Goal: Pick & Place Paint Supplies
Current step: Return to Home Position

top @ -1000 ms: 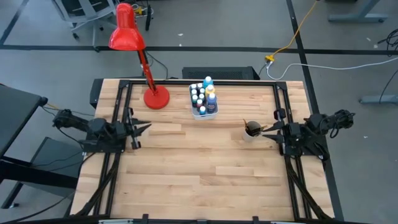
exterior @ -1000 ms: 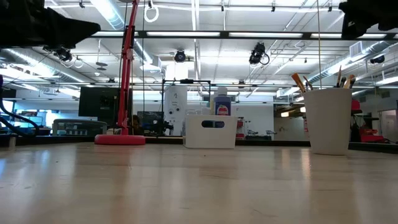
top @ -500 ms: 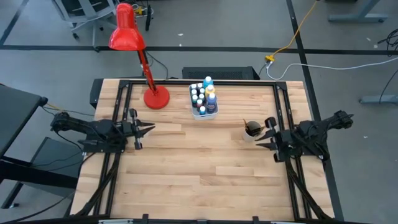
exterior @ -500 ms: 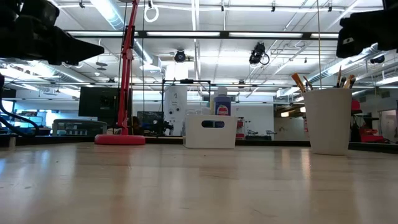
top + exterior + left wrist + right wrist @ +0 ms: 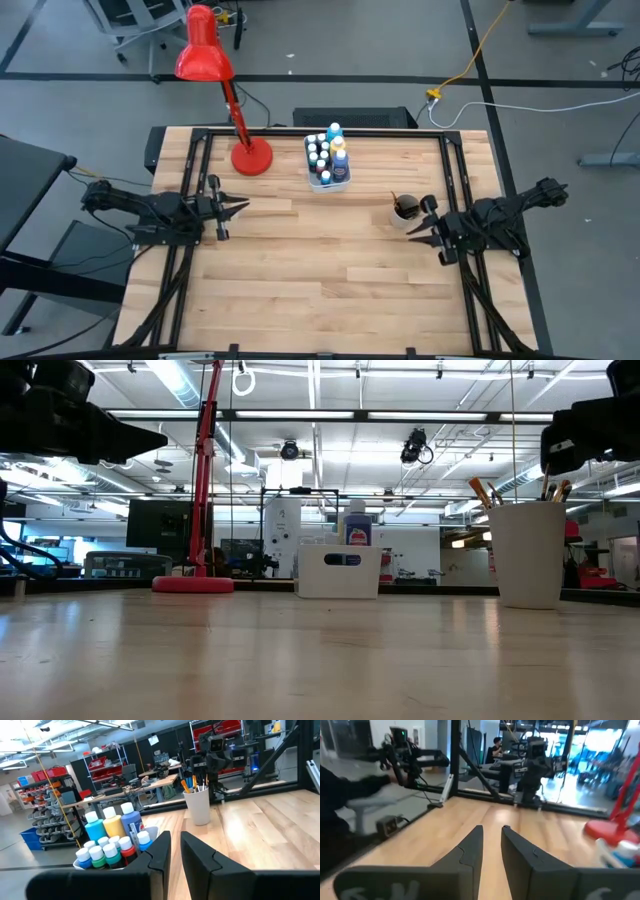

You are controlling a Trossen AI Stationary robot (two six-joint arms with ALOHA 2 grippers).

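Several white-capped paint bottles stand upright in a white tub at the table's far middle; the left wrist view also shows them. Paintbrushes stick up out of a white cup right of centre. My left gripper hovers level at the table's left side, pointing toward the middle. Its fingers are open by a narrow gap with nothing between them. My right gripper hovers level just near of the cup, also narrowly open and holding nothing.
A red desk lamp stands with its round base at the far left of the table, left of the tub. Black frame rails run along the table's left, right and far sides. Bare wood stretches between the two arms.
My right gripper has sunk and drawn a little toward the table's near edge, ending level beside the cup. Bottles, tub, cup and brushes have stayed where they were.
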